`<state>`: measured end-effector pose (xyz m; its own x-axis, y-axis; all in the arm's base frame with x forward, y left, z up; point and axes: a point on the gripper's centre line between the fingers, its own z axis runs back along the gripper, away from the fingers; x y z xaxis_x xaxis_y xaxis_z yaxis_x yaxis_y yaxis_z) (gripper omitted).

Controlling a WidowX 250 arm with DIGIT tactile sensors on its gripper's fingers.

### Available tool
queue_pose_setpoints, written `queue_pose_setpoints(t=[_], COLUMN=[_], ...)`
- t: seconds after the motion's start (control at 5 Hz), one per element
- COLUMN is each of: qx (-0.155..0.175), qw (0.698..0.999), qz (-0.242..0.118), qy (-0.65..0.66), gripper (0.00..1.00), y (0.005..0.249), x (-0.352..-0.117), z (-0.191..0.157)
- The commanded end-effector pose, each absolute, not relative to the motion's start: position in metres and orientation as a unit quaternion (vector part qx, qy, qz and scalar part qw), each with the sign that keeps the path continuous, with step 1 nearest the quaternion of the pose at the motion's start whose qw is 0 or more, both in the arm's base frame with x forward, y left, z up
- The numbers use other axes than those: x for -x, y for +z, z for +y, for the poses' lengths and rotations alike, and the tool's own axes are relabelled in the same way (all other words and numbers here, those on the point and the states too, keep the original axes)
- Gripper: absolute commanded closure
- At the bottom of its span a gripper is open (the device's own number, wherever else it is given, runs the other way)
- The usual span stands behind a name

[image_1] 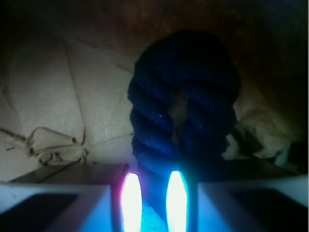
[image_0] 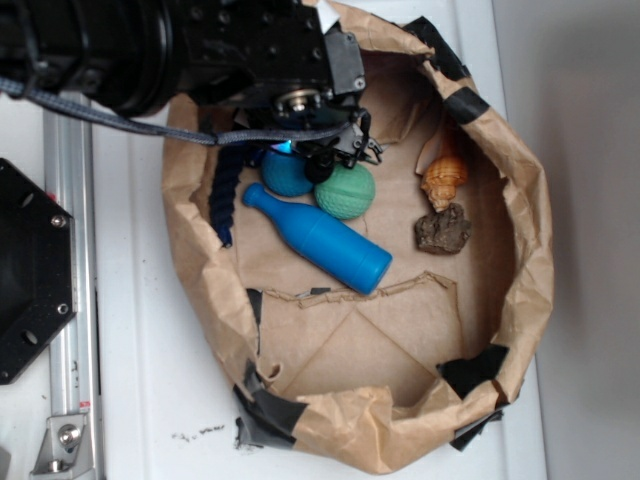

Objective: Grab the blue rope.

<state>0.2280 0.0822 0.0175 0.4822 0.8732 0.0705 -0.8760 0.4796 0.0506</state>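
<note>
Our fingers (image_1: 153,203) closed narrow on the rope (image_1: 183,116), its folded loop ahead of us, bottle (image_0: 318,238) and balls (image_0: 346,190) beside, paper bag (image_0: 200,290) around

There is one blue rope (image_0: 226,190), one blue bottle (image_0: 320,240), two balls (image_0: 347,192) (one teal, one green), one shell (image_0: 445,178), one brown rock (image_0: 443,230) and one paper bag (image_0: 520,260) holding all.

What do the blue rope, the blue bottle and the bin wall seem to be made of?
Blue rope: twisted fibre, matte and fuzzy, judging by its visible strands. Blue bottle: probably plastic, smooth with a soft sheen. Bin wall: brown paper, creased and crumpled, patched with black tape.
</note>
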Motion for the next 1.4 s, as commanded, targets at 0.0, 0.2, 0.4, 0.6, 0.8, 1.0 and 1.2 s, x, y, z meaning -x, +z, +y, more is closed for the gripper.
queue_pose_setpoints(t=[0.0, 0.2, 0.4, 0.6, 0.8, 1.0, 1.2], qx=[0.028, 0.046, 0.051, 0.033, 0.020, 0.007, 0.004], qw=[0.913, 0.912, 0.906, 0.899, 0.899, 0.902, 0.908], qz=[-0.034, -0.056, -0.068, -0.072, -0.074, -0.078, -0.080], qy=[0.405, 0.403, 0.415, 0.431, 0.431, 0.425, 0.411], gripper=[1.00, 1.00, 1.00, 1.00, 1.00, 0.00, 0.00], y=[0.025, 0.043, 0.051, 0.052, 0.051, 0.051, 0.048], x=[-0.219, -0.225, -0.228, -0.228, -0.231, -0.235, -0.237], z=[0.046, 0.046, 0.057, 0.074, 0.086, 0.093, 0.095])
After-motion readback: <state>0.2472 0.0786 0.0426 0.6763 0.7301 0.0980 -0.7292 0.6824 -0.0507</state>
